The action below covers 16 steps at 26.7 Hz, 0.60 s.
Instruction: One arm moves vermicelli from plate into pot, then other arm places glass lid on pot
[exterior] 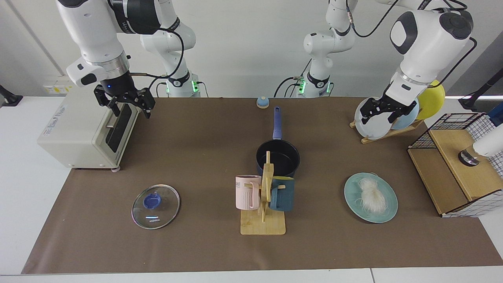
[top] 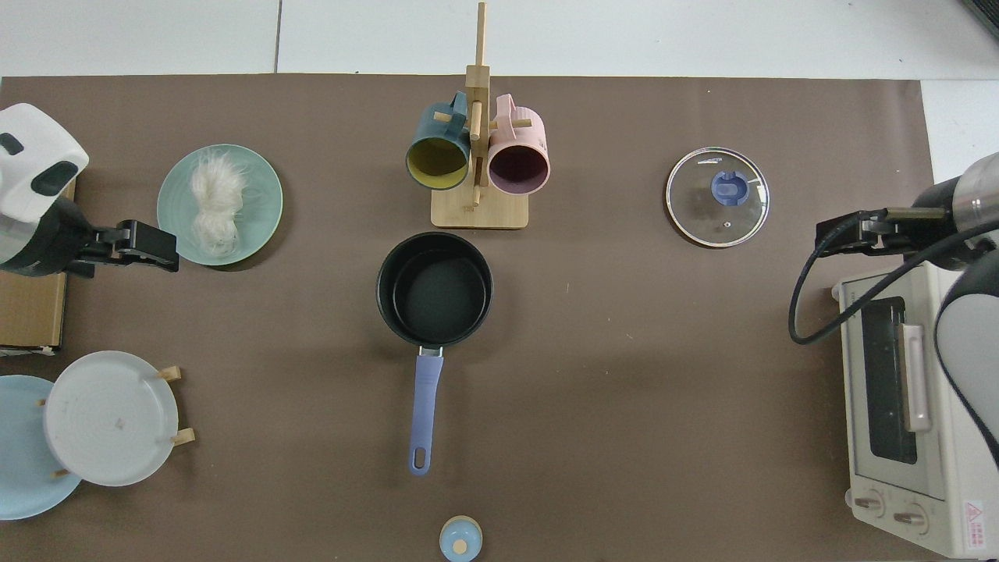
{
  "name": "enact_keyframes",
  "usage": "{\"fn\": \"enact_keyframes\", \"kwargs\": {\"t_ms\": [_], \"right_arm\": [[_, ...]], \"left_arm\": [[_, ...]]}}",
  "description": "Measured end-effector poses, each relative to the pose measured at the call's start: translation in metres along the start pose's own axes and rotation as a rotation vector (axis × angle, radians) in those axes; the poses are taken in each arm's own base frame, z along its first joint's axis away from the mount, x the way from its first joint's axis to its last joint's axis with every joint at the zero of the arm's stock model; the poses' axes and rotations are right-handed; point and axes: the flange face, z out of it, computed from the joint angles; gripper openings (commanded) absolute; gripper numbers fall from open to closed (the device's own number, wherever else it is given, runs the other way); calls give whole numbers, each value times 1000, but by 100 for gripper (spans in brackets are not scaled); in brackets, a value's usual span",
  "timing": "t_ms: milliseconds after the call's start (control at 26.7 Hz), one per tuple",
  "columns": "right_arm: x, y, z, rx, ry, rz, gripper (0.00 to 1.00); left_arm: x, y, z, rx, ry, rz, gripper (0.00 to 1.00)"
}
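Note:
The vermicelli (exterior: 371,196) (top: 215,207) lies as a whitish tangle on the pale teal plate (exterior: 389,210) (top: 261,199). The pot (exterior: 278,157) (top: 435,290), black inside and holding nothing, stands mid-table with its blue handle pointing toward the arm bases. Flat on the mat lies the glass lid (exterior: 167,204) (top: 691,211) with its blue knob. My left gripper (exterior: 382,114) (top: 148,251) hangs open above the table, beside the plate and in front of the dish rack. My right gripper (exterior: 129,107) (top: 841,236) hovers open by the toaster oven, well behind the lid.
A wooden mug tree (exterior: 264,196) with a pink and a dark teal mug stands just in front of the pot. A toaster oven (exterior: 78,129), a dish rack with white, light blue and yellow plates (exterior: 373,124), a wire-and-wood box (exterior: 456,165) and a small blue bell-like object (exterior: 262,102) ring the mat.

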Motion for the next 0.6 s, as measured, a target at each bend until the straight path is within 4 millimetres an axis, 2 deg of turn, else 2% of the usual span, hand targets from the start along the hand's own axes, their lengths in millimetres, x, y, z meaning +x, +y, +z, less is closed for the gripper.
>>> {"fn": "enact_keyframes", "kwargs": {"t_ms": [449,599], "right_arm": [[0,0,0,0,0,0,100],[0,2,0,0,0,4,100]], "left_arm": [[-2,-4,-6,3,13,-20,100],[3,-5,-8,1,49,-21,100]]}}
